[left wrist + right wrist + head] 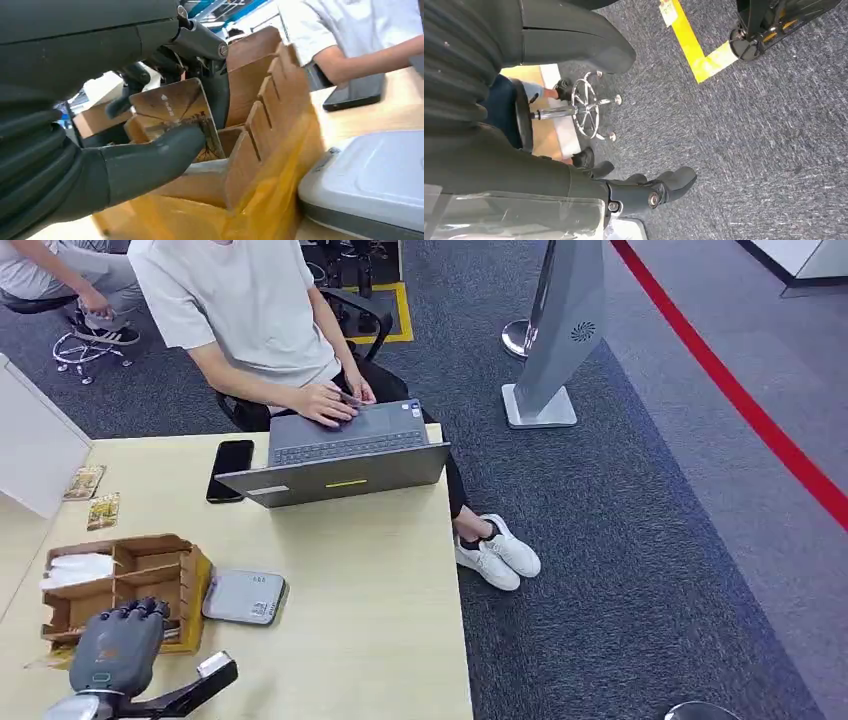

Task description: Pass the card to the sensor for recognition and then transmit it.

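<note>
My left hand (pixel 118 644) is at the near end of the wooden card box (pixel 190 570) on the table. In the left wrist view it pinches a brown patterned card (pixel 175 112) between thumb and fingers (pixel 150 162), just above a slot of the box (pixel 260 125). The grey flat sensor (pixel 245 597) lies right beside the box, close to that hand, and appears large in the wrist view (pixel 375 180). My right hand (pixel 639 192) hangs over the carpet with its fingers apart and nothing in it.
A person in a white shirt (pixel 250 300) sits across the table typing on a grey laptop (pixel 340 455). A black phone (pixel 229 468) and two loose cards (pixel 93 495) lie on the table. A white panel (pixel 35 445) stands at left; the table edge (pixel 455 570) drops off at right.
</note>
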Controlling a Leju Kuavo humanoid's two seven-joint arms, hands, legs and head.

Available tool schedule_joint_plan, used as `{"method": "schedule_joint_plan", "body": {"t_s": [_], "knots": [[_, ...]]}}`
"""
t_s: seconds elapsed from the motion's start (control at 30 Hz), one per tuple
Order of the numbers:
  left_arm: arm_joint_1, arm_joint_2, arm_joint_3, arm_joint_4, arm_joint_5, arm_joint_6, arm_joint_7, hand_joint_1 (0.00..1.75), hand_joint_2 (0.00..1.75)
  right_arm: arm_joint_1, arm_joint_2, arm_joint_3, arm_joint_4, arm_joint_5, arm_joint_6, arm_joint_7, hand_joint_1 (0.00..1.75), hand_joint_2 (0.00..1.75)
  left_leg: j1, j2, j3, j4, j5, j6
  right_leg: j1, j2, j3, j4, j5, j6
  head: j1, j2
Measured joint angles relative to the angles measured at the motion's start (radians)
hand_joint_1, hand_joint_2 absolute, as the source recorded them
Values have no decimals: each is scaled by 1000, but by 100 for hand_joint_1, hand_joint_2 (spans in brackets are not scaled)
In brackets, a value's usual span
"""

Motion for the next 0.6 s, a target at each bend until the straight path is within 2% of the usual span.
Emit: {"method": "schedule_joint_plan", "body": {"t_s": [0.6], "knots": [[-6, -2, 1, 5, 20, 9, -11, 175, 175, 0, 0, 9, 0, 6, 1, 0, 0, 175, 0, 0, 0, 0, 0, 0, 0, 0, 0, 0, 0, 0, 0, 0]]}}
